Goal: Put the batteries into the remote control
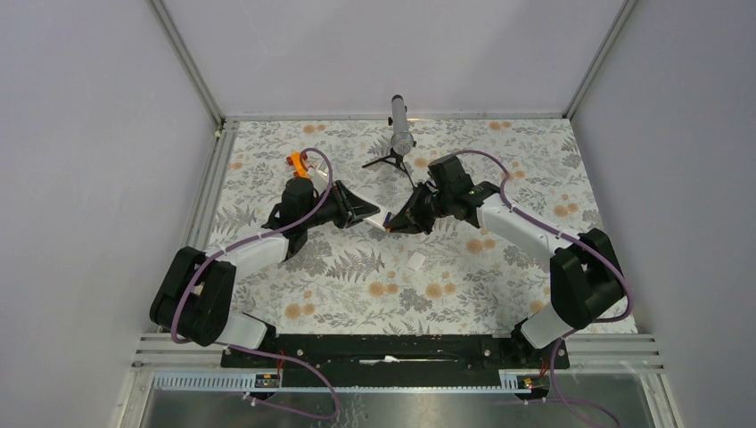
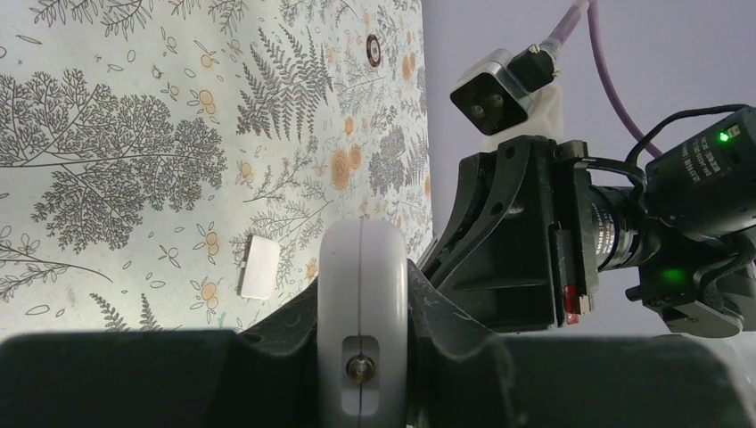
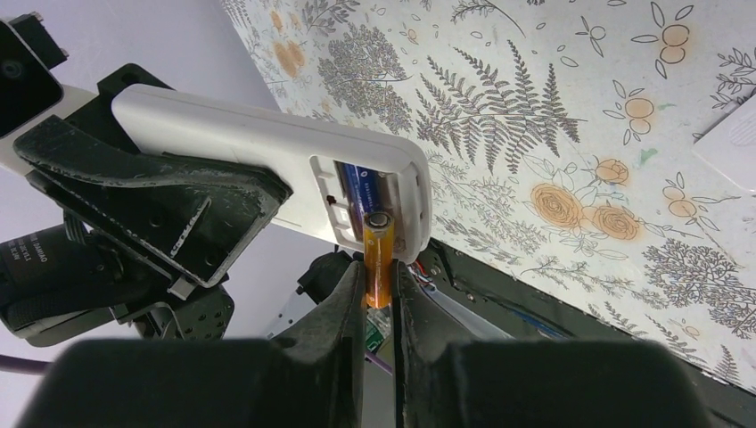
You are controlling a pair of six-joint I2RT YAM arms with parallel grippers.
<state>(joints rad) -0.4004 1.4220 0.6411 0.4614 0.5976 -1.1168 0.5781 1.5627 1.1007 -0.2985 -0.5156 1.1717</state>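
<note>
My left gripper is shut on the white remote control and holds it above the table; in the left wrist view the remote shows end-on between the fingers. Its back compartment is open, and the dark blue battery lies inside it. My right gripper is shut on the orange battery. The battery's top end is at the compartment's open slot, next to the blue one. In the top view the right gripper meets the remote at mid-table.
The flat white square cover lies on the floral mat, in front of the grippers; it also shows in the left wrist view. An orange toy piece sits at the back left. A small tripod with a grey cylinder stands at the back centre.
</note>
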